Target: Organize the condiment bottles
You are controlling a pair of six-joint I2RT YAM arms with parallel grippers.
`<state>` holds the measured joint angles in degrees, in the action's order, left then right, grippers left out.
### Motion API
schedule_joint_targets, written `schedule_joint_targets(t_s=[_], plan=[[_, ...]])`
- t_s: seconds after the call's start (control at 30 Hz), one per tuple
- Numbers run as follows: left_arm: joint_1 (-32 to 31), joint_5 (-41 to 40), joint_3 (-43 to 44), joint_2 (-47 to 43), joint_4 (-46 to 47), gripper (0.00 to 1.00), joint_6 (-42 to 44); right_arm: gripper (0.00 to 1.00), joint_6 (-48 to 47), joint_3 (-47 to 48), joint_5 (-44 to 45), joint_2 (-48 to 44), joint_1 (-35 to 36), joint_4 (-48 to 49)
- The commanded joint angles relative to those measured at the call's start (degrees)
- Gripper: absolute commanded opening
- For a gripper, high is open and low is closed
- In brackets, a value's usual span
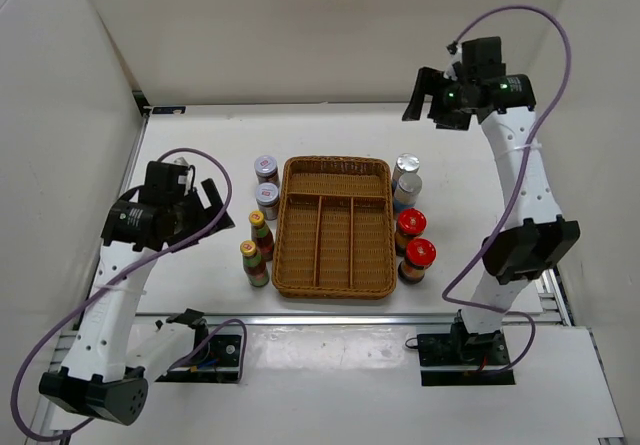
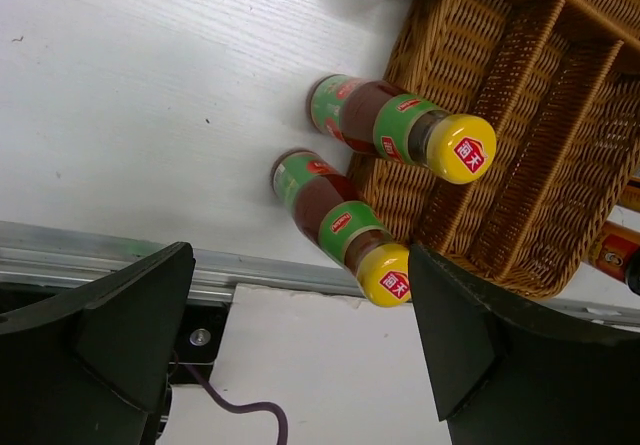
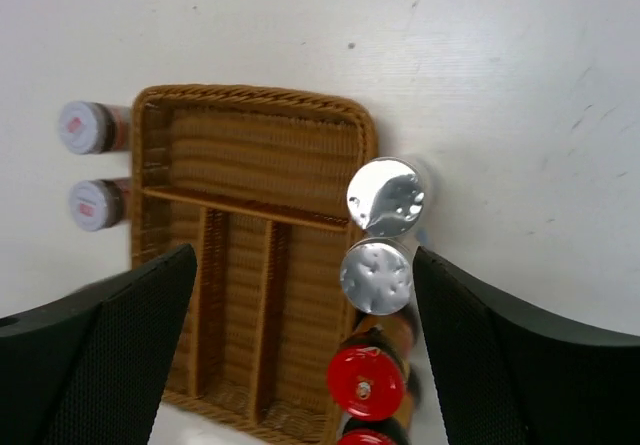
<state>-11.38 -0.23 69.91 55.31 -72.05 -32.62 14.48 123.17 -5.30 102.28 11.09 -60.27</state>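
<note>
Eight bottles stand around a brown wicker tray [image 1: 335,227]. On its left are two purple-lidded jars [image 1: 266,170] [image 1: 267,199] and two yellow-capped bottles [image 1: 261,234] [image 1: 254,263]. On its right are two silver-capped bottles [image 1: 405,170] [image 1: 408,191] and two red-capped bottles [image 1: 409,229] [image 1: 417,260]. My left gripper [image 1: 218,210] is open and empty, raised left of the yellow-capped bottles [image 2: 400,129] [image 2: 345,227]. My right gripper [image 1: 425,93] is open and empty, raised high at the back right, above the silver caps [image 3: 386,194] [image 3: 376,274] and a red cap [image 3: 365,382].
The tray [image 3: 250,255] has one wide compartment at the back and three long ones in front, all without bottles. White walls enclose the table on the left, back and right. A metal rail [image 1: 340,319] runs along the near edge.
</note>
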Motion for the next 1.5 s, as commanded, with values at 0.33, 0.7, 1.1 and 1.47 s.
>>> schedule_joint_targets(t_s=[0.33, 0.7, 1.1, 1.47], plan=[[0.1, 3.8, 2.1, 6.6, 0.6, 1.00, -0.1, 0.99, -2.8, -8.8, 6.3, 4.4, 1.4, -3.4], [0.1, 2.1, 0.3, 6.1, 0.6, 1.00, -0.1, 0.99, -2.8, -7.6, 16.7, 13.1, 4.8, -4.5], [0.1, -8.4, -2.6, -4.9, 0.1, 1.00, -1.9, 0.66, -2.8, -2.4, 14.7, 19.6, 4.8, -5.7], [0.1, -11.5, -4.5, -2.2, -4.8, 1.00, -2.6, 0.33, -1.4, 15.9, 22.4, 15.5, 6.8, -10.1]])
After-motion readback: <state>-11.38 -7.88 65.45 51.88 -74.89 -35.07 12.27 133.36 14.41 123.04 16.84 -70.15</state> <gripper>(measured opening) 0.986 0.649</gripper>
